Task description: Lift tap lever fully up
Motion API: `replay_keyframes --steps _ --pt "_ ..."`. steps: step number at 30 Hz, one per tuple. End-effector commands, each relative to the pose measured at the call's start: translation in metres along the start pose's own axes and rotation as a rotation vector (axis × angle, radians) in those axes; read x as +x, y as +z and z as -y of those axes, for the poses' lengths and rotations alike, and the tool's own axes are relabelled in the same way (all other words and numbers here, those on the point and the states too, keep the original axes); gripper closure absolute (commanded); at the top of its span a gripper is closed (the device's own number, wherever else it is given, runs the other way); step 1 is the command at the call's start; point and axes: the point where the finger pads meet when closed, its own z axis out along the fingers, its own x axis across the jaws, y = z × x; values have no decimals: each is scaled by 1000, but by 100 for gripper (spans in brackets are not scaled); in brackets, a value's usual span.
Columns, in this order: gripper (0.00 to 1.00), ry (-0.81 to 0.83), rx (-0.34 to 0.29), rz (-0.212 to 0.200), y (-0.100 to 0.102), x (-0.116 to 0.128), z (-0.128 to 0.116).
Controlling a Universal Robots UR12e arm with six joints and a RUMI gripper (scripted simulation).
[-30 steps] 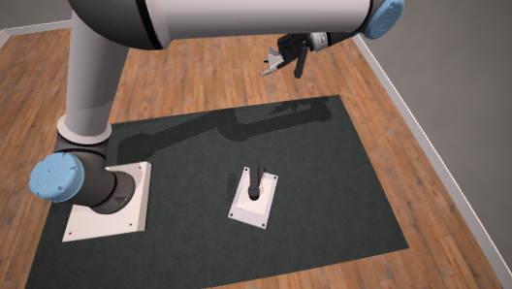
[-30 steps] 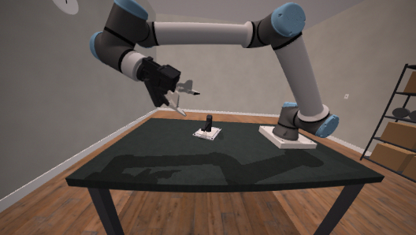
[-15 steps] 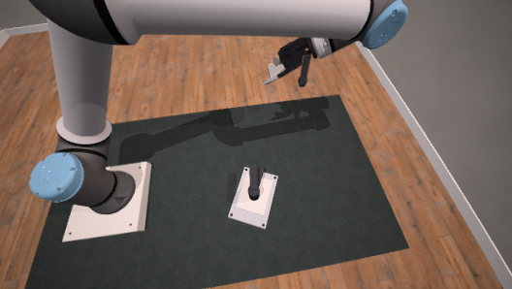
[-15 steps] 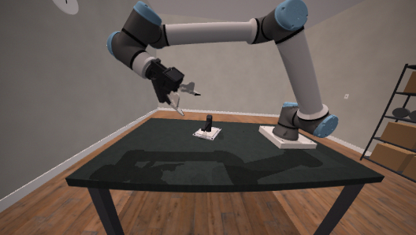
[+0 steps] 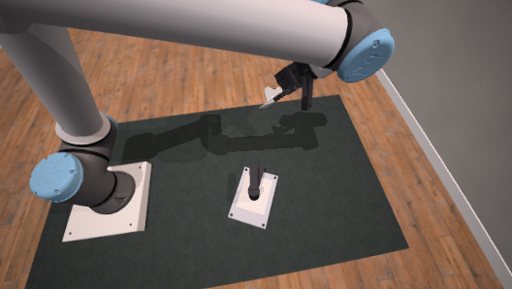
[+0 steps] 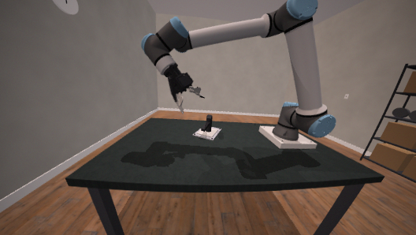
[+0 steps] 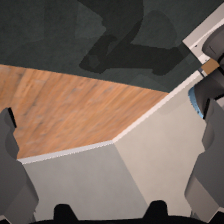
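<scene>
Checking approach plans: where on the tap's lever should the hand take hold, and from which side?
Probably the lever's free end, the dark bar reaching from the tap's post over the white base plate. Coming from above, the open hand could straddle the narrow bar across its width, leaving room to lift. It hangs high, apart from the tap.
</scene>
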Motion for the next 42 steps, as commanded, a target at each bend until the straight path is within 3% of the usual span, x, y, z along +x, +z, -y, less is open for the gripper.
replay_keyframes --steps 1,4,6,9,11,14,17,18,26,28,36,42 --pt "0 90 67 87 3 21 26" --pt "0 163 106 149 7 39 45" --pt "0 177 114 161 8 43 49" --pt "0 261 155 231 14 63 68" --pt "0 261 155 231 14 63 68" --pt "0 349 194 305 21 85 86" --pt "0 410 219 357 26 101 98" --pt "0 410 219 357 26 101 98" --pt "0 599 288 519 46 148 127" --pt "0 599 288 519 46 148 127" --pt "0 718 325 625 61 179 141" --pt "0 755 336 659 66 189 144"
